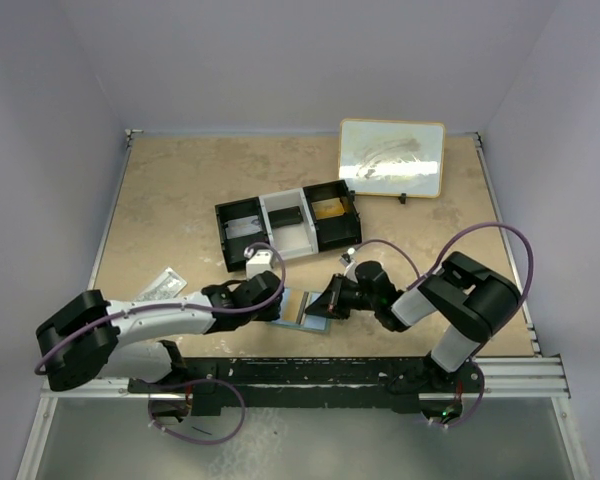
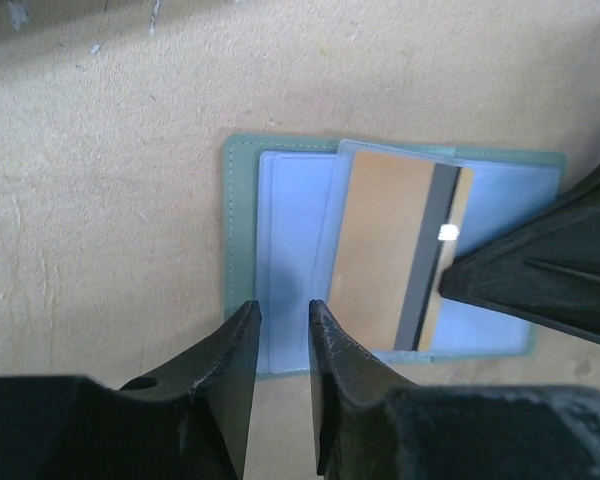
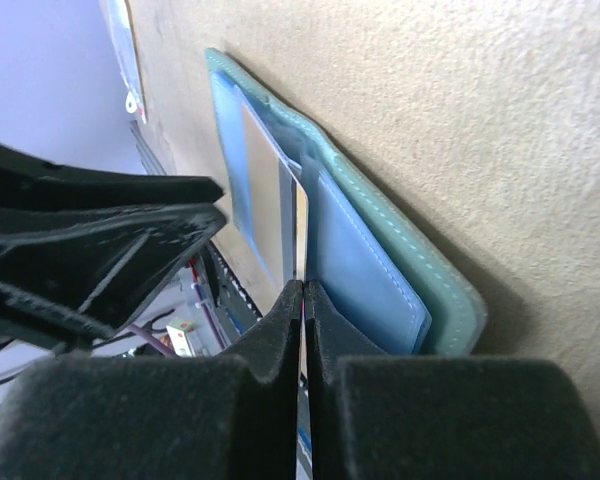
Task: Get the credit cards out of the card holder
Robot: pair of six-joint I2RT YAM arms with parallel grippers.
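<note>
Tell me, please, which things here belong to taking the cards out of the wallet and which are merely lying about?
Job:
- open grey-green wallet with light blue lining
- orange-tan card with dark stripe
- right claw, pinching that card
- left claw, at the wallet's edge

Lying about:
- black-and-white three-compartment tray
- clear flat packet
- white tan-framed board

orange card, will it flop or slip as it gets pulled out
Probably stiff: the card stays flat and straight in the right gripper. Glossy face, so it may slip. Thin, likely light; the holder could drag along.
</note>
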